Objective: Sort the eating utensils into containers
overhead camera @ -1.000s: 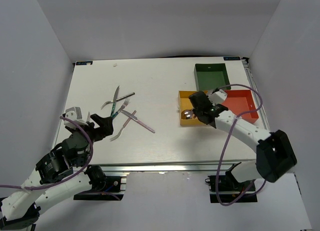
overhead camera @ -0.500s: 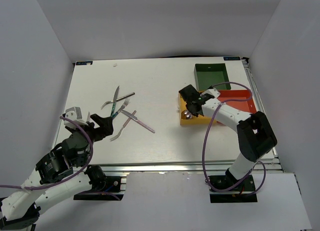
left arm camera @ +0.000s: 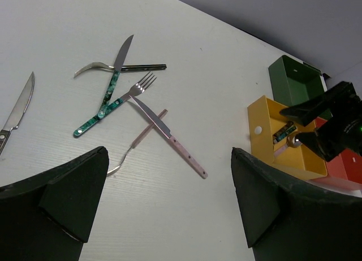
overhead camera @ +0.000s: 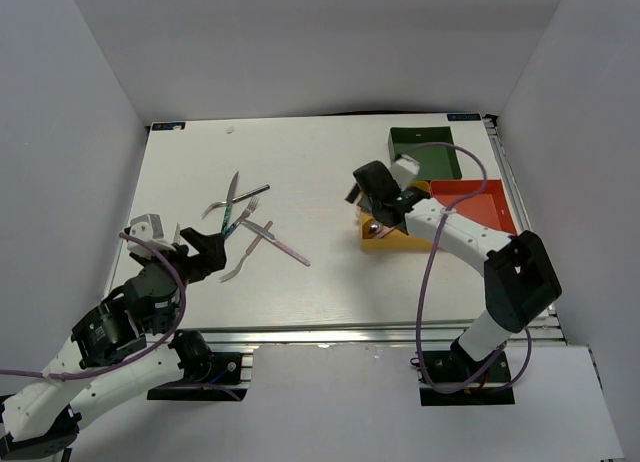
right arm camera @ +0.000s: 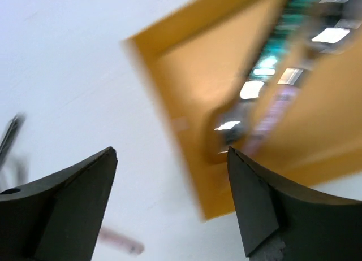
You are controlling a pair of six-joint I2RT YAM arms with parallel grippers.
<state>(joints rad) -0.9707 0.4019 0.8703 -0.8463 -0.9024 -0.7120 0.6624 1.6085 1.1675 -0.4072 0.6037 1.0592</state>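
Observation:
Several utensils lie scattered left of the table's middle: a teal-handled knife (left arm camera: 110,86), a black-handled fork (left arm camera: 121,66), a teal fork (left arm camera: 113,103), a pink-handled knife (left arm camera: 169,138) and a pink fork (left arm camera: 138,139). Another knife (left arm camera: 17,111) lies further left. My left gripper (overhead camera: 205,250) hovers open near them, holding nothing. The yellow tray (overhead camera: 385,242) holds spoons (right arm camera: 271,103) with pink and teal handles. Above that tray's left edge my right gripper (overhead camera: 365,187) stands open and empty. The green tray (overhead camera: 425,152) and the red tray (overhead camera: 480,204) sit behind and to the right of it.
White walls enclose the table on three sides. The right arm's cable (overhead camera: 430,272) loops over the table's right front. The right wrist view is blurred by motion.
My right gripper opened as it moved left and back to the yellow tray's left edge. The left arm has not moved.

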